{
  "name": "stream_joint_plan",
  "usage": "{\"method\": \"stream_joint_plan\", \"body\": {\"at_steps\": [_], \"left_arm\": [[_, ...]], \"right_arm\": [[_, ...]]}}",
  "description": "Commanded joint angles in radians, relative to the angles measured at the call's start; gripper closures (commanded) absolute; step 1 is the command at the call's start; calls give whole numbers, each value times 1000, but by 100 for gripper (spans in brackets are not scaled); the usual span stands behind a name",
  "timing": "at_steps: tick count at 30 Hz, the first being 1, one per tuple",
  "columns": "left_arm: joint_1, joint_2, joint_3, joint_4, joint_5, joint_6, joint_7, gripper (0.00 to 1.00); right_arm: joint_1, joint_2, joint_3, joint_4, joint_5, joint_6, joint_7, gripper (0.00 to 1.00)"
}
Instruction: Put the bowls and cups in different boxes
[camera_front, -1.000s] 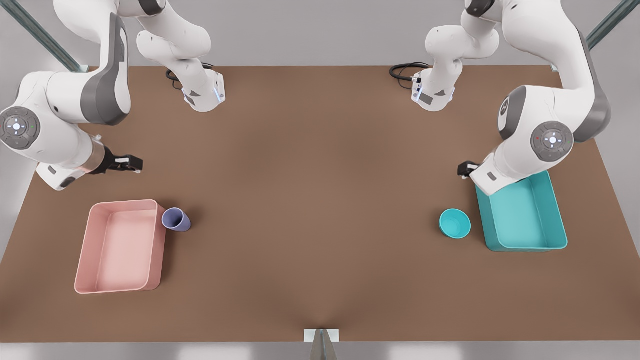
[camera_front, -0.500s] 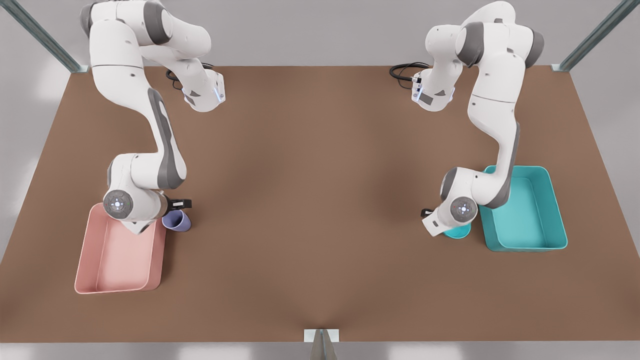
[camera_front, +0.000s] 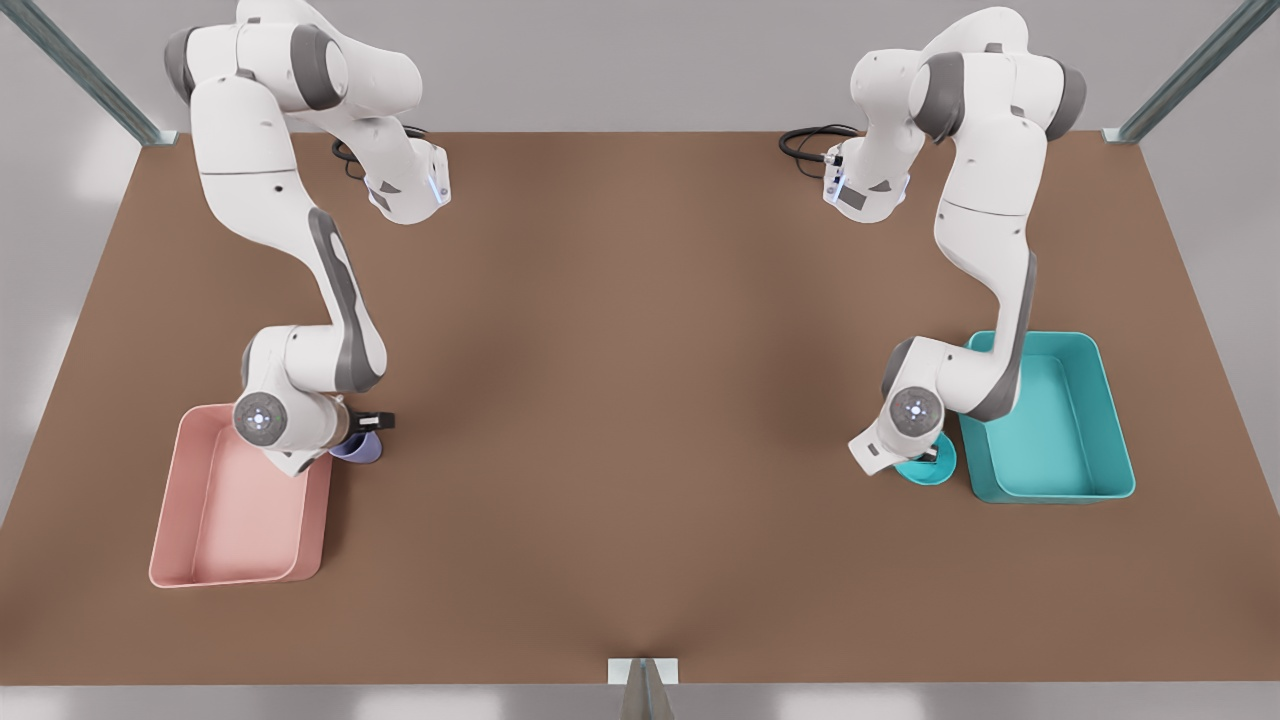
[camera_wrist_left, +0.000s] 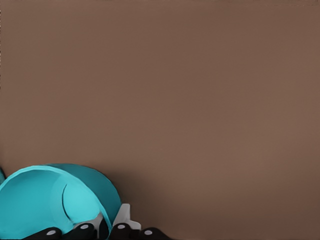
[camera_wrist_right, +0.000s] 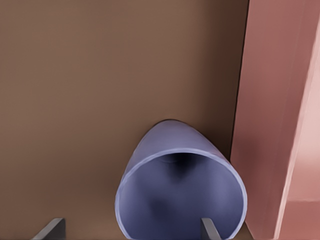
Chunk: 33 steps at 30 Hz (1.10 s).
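right now both arms reach down at once over a brown table (camera_front: 640, 400). the left gripper (camera_wrist_left: 102, 231), at the front view's right, is down on the teal bowl (camera_front: 935, 468), which sits on the table just beside the near-left corner of the teal box (camera_front: 1050, 420), apart from its wall by a thin gap. in the left wrist view the bowl's (camera_wrist_left: 55, 200) rim runs between the dark fingers (camera_wrist_left: 82, 230), one inside the bowl and one outside, so the fingers straddle the wall; whether they already press on it i cannot tell. the right gripper (camera_wrist_right: 132, 227), at the front view's left, is lowered at the lavender cup (camera_front: 360, 450), which stands on the table right against the far-right corner of the pink box (camera_front: 240, 500). in the right wrist view the cup (camera_wrist_right: 180, 195) shows its open mouth toward the camera, with the pink box's wall (camera_wrist_right: 270, 125) just beside it, and the two grey fingertips (camera_wrist_right: 50, 229) stand spread, one outside the cup at the left and the other over its open mouth. both boxes lie flat near the table's front corners, the pink one at the front view's left and the teal one at its right, well apart from each other.
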Motion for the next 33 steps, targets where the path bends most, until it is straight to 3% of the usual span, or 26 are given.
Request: {"method": "stream_joint_plan", "body": {"at_steps": [1,4,6,7,8,9,10,15,21,25,28,30,32,33], "left_arm": [[-2,-1,0,0,0,10,-132,79],[0,-10,-5,7,-26,-2,-142,79],[-7,-134,-5,46,-38,-188,-141,79],[-5,-182,-3,72,-38,-272,-141,79],[10,-219,-3,106,-38,-357,-139,79],[35,-248,-3,132,-29,-429,-138,79],[82,-262,-3,175,-26,-495,-136,79],[247,-251,30,162,-10,-472,-26,79],[317,-119,61,20,-12,-157,-33,79],[320,-101,61,-18,-20,-124,-36,79],[322,-88,61,-18,-20,-125,-36,75],[323,-88,61,-18,-20,-134,-29,36],[331,-141,58,-13,-18,-214,-26,7],[322,-216,53,2,-18,-334,-26,0]], "right_arm": [[1,8,0,0,0,23,-8,0],[3,26,0,0,-3,33,-8,0],[8,38,0,1,-8,41,-8,0],[8,40,0,1,-8,43,-8,5],[8,43,1,1,-9,43,-8,26],[8,43,0,1,-9,43,-8,38],[8,45,0,1,-9,43,-8,46],[8,45,0,9,-11,41,-11,79],[8,-67,3,77,0,-63,-79,79],[-9,-133,-11,261,-17,-235,-234,79],[-89,-112,-11,313,-86,-240,-320,79],[-152,-61,-11,325,-103,-237,-353,79],[-189,15,-11,354,-97,-227,-349,79],[-203,57,-11,367,-95,-214,-346,79]]}}
